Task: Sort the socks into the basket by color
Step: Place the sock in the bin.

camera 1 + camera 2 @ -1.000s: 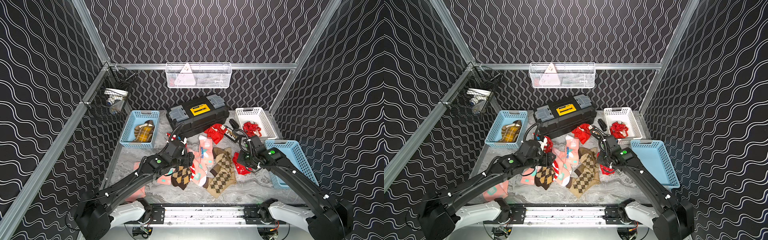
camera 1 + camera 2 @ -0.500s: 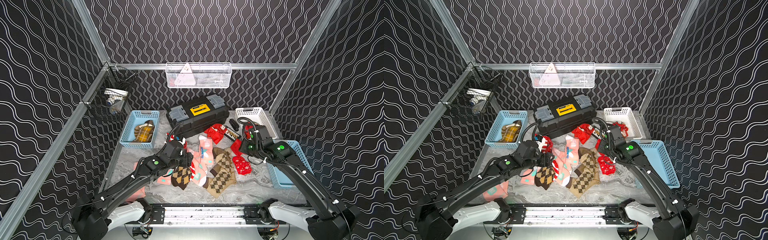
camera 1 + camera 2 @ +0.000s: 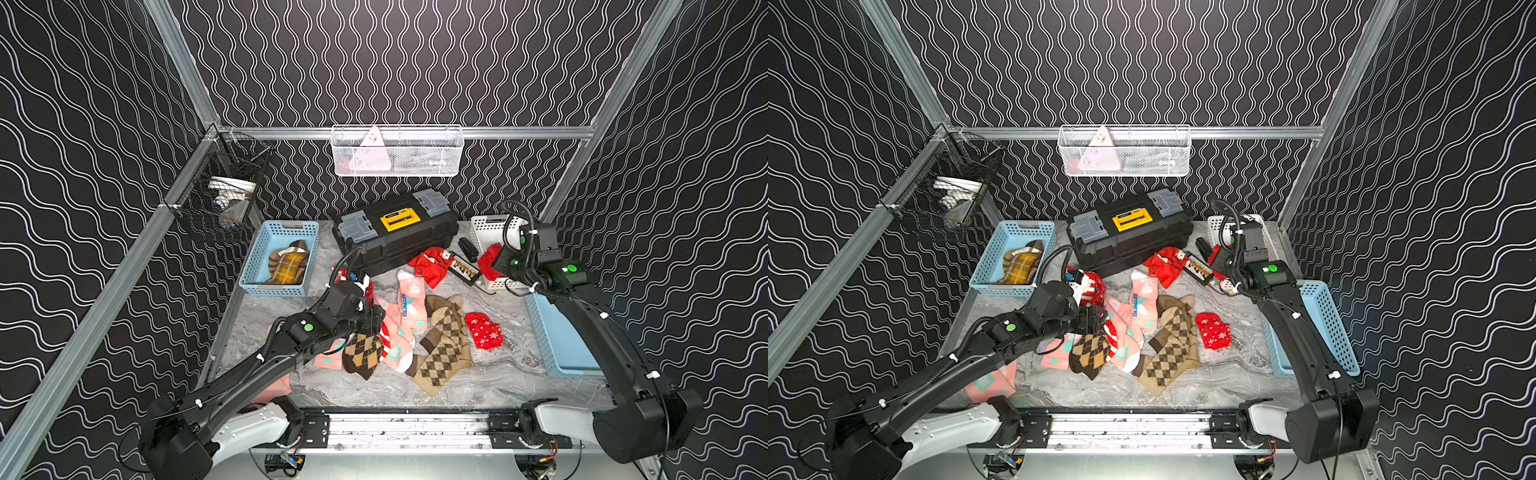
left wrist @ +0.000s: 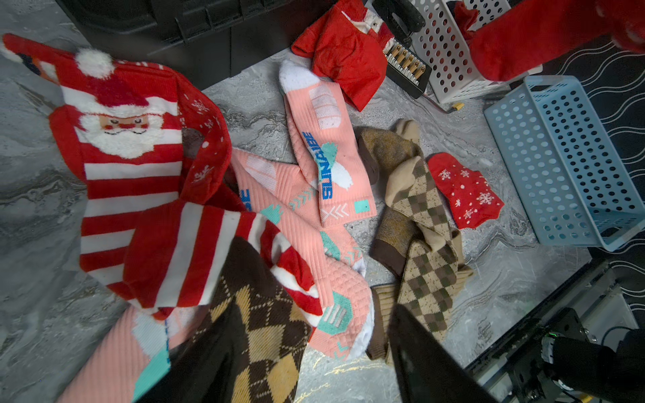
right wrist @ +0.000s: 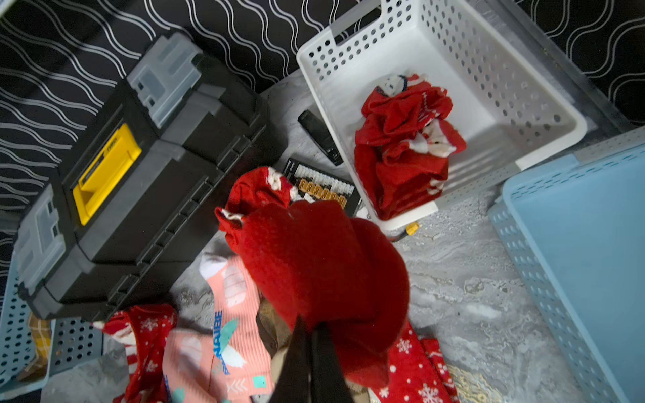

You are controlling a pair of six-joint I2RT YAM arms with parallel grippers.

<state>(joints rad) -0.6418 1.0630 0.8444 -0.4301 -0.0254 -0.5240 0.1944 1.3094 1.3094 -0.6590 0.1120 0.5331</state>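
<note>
Broadly, we are looking down on a grey marbled table that is carrying everything. A black toolbox with a yellow handle is sitting at the back, in the middle. Three baskets are standing around it: a right blue basket along the right edge, a left blue basket at the back left, and a white basket at the back right. The left blue basket is holding a mustard plaid sock, and the white basket is holding crumpled red socks.

In the middle of the table we are seeing a loose, overlapping heap. It is made up of a Santa striped sock, pink socks with teal marks and blue lettering, a tan argyle sock and a brown argyle sock. A red snowflake sock is lying just beside the tan one, toward the right blue basket. A crumpled red sock is lying in front of the toolbox.

The left fingers are standing apart, hanging well above the heap with the brown argyle sock showing between them. They are not touching it.

The right fingers are pressed together, clamping a plain red sock. It is dangling clear of the table, just beside the near corner of the white basket.

Smallest, a black connector board with gold contacts is lying between the crumpled red sock and the white basket, and a small black device is lying just behind it.
</note>
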